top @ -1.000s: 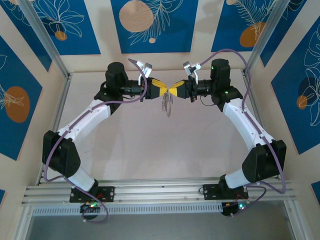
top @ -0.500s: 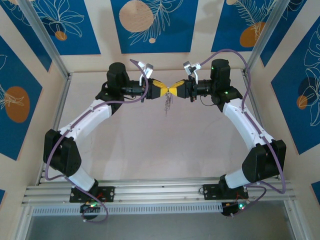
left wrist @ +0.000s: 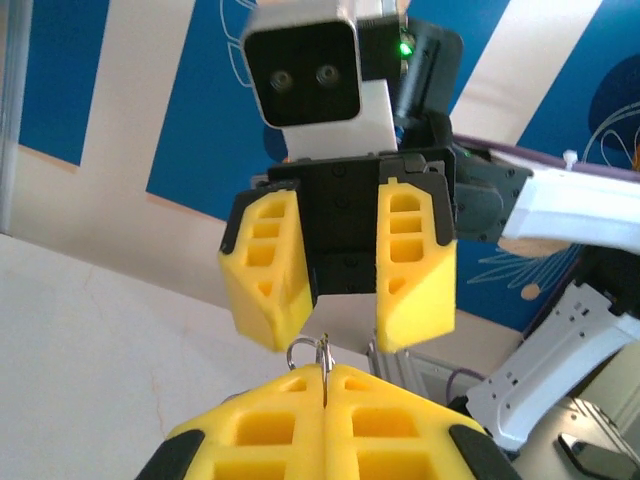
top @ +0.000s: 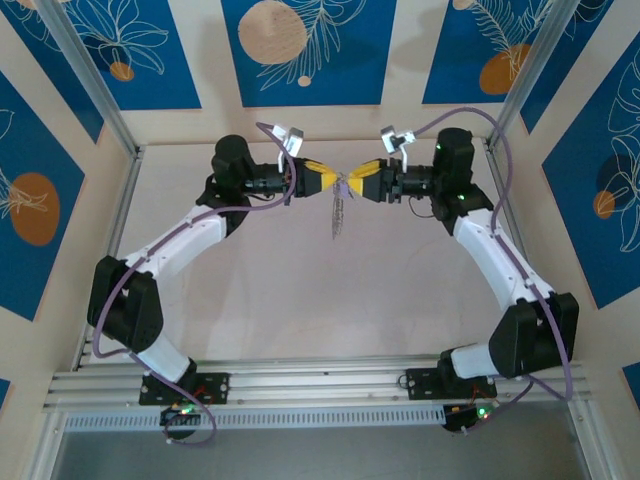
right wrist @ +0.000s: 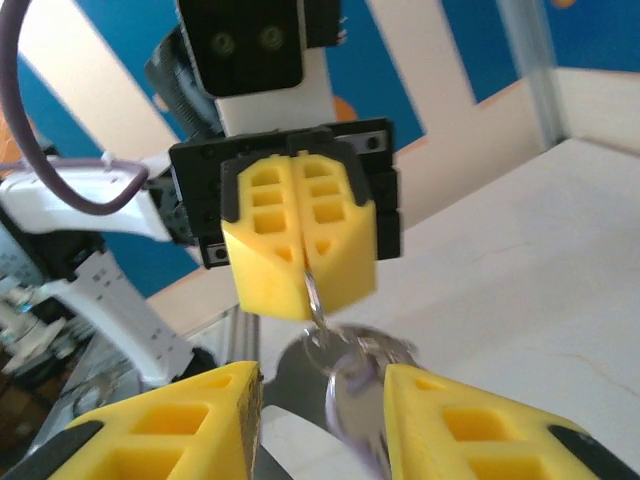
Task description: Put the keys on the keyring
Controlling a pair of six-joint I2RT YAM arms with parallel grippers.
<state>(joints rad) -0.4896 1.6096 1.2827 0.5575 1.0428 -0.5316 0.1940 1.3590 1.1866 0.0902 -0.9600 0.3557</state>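
Right gripper (top: 355,180) has backed a little way off from left gripper (top: 333,178), and its jaws now stand parted where the two sets of tips earlier met closed; the right arm has swung outward. Left gripper's jaws are pressed together, pinching the thin wire top of the keyring (top: 338,212). The keyring dangles straight below left gripper, clear of the table (top: 250,300). In the left wrist view a small wire loop pokes up from the seam of the closed fingers (left wrist: 280,410), with right gripper facing just beyond, holding nothing. In the right wrist view the keyring's silvery bulk hangs under left gripper, blurred. Its lower part is cut off between right gripper's own fingers (right wrist: 180,430), and single keys cannot be told apart. Blue patterned wall panel (top: 300,50) behind left gripper; aluminium frame post (top: 88,75) off to its left.
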